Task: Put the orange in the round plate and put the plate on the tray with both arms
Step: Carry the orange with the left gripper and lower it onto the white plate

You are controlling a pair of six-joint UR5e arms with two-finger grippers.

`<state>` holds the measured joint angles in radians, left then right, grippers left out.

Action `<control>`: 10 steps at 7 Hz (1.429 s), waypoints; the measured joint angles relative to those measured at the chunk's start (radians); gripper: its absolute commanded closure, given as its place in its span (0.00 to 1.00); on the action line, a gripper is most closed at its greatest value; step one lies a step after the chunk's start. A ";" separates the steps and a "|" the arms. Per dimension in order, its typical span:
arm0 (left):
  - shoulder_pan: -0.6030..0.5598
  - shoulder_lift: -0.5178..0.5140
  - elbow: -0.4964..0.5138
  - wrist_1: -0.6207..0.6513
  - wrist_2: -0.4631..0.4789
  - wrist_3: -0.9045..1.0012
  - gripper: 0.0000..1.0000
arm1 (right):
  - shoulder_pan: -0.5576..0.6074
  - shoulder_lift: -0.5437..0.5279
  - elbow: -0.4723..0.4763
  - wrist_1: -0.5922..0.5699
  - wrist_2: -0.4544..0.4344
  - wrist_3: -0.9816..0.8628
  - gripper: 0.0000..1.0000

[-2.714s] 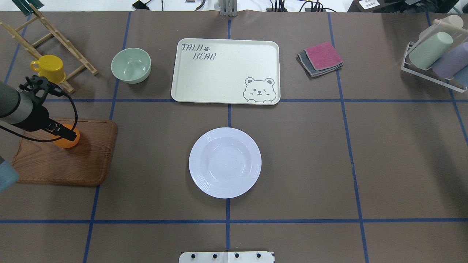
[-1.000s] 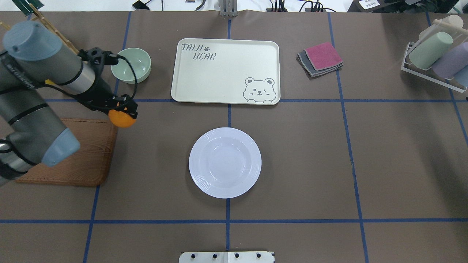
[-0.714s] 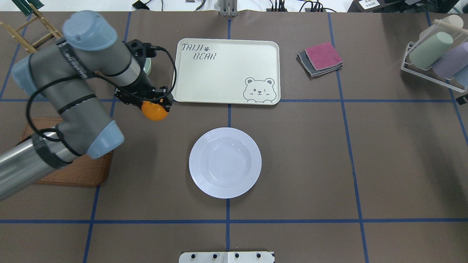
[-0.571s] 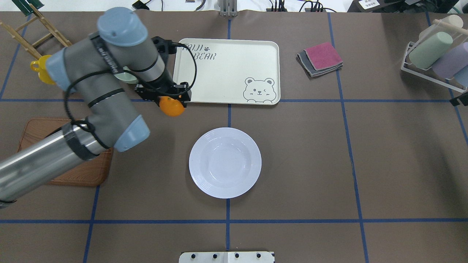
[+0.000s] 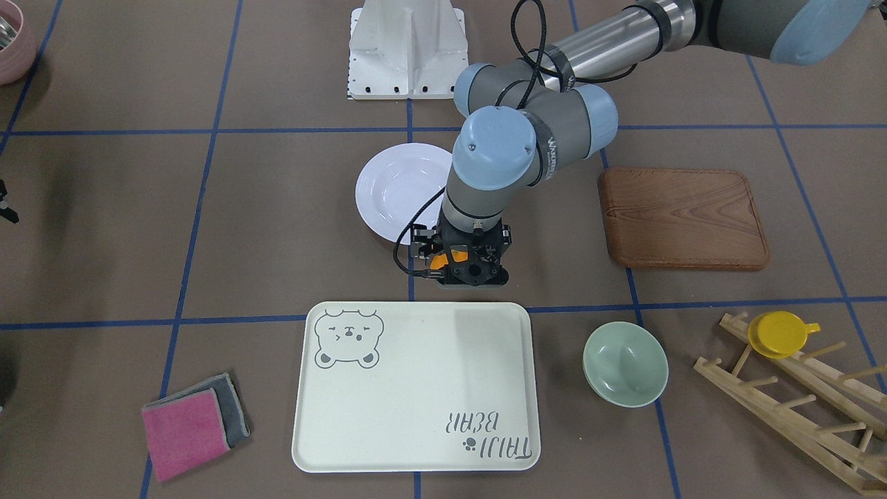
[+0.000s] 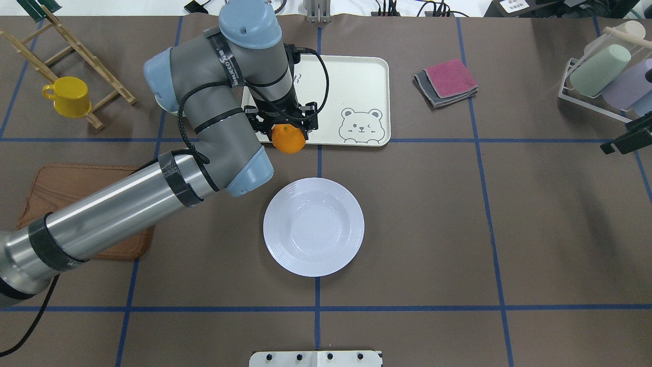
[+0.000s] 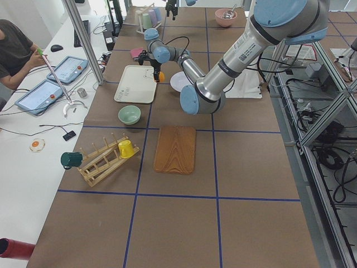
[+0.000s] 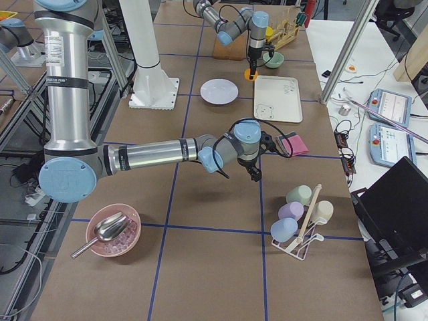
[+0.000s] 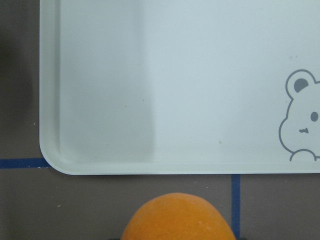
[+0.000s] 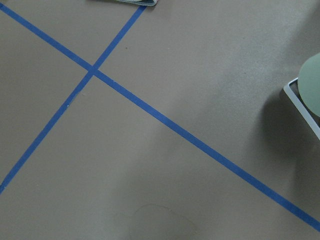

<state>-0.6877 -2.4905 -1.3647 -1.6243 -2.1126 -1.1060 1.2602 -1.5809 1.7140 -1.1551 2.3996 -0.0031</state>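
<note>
My left gripper (image 6: 288, 133) is shut on the orange (image 6: 288, 139) and holds it in the air over the near edge of the cream tray (image 6: 356, 81), beyond the plate. The left wrist view shows the orange (image 9: 177, 217) at the bottom, with the tray's corner (image 9: 55, 155) and bear face just past it. The white round plate (image 6: 314, 227) sits on the table with nothing in it, nearer the robot base than the tray. In the front view the orange (image 5: 439, 261) peeks out between the black fingers. My right gripper (image 6: 624, 142) shows only as a black part at the right edge.
A wooden board (image 6: 61, 188) lies left, partly under my left arm. A green bowl (image 5: 625, 364) sits beside the tray. A yellow cup (image 6: 69, 97) hangs on a wooden rack (image 6: 76, 48). Folded cloths (image 6: 448, 81) and a cup rack (image 6: 606, 76) are at right.
My left arm lifted the orange off the wooden board and carried it right to the tray's near edge. The right gripper has come into view at the right edge.
</note>
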 measured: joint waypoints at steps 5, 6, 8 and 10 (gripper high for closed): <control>0.227 0.076 -0.116 0.003 0.189 -0.125 0.86 | -0.042 0.013 -0.012 0.001 -0.028 0.008 0.00; 0.239 0.080 -0.124 0.003 0.192 -0.133 0.07 | -0.045 0.013 -0.012 0.001 -0.029 0.008 0.00; 0.264 0.089 -0.128 0.000 0.198 -0.147 0.01 | -0.050 0.014 -0.018 0.002 -0.031 0.008 0.00; 0.271 0.093 -0.134 -0.003 0.212 -0.146 0.01 | -0.060 0.018 -0.021 0.002 -0.039 0.010 0.00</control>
<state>-0.4167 -2.3978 -1.4988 -1.6272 -1.9002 -1.2515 1.2001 -1.5628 1.6926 -1.1536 2.3602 0.0067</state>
